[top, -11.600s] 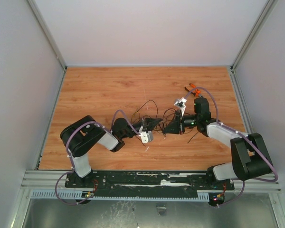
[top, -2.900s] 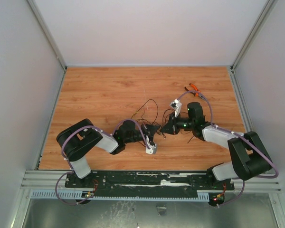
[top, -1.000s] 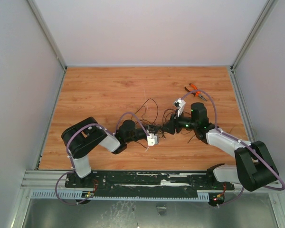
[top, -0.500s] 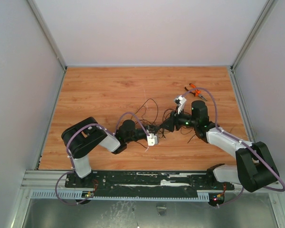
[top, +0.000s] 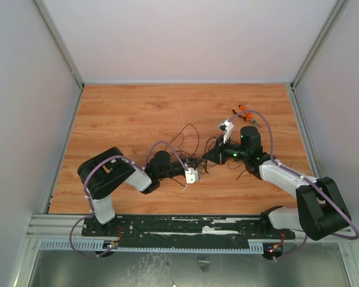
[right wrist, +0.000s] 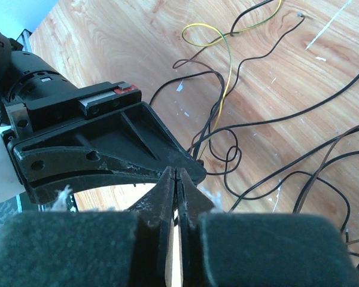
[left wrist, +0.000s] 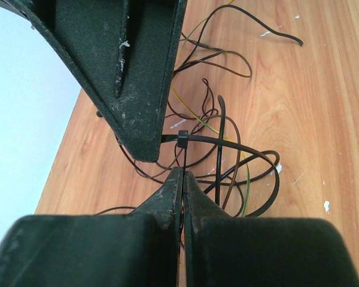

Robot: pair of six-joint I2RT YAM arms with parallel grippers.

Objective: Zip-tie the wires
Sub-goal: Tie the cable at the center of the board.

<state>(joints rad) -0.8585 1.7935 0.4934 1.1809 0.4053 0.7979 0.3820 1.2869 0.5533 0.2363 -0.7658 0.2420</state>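
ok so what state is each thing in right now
zip tie: threaded through its head, loop wide, not cinched
wires: loose tangle on table, some strands inside the loop
left end effector: shut on zip tie tail
right end effector: shut on zip tie beside its head
pliers: lying on table, unheld; open or shut unclear

Seen from above, the wires (top: 188, 136) are too fine to count where the arms meet. The orange-handled pliers (top: 242, 109), at 1 o'clock on the surface, lie partly under a cable. The zip tie (left wrist: 183, 139) strap vanishes between the left fingers (left wrist: 166, 200). The right fingers (right wrist: 158, 197) hide whatever they pinch.
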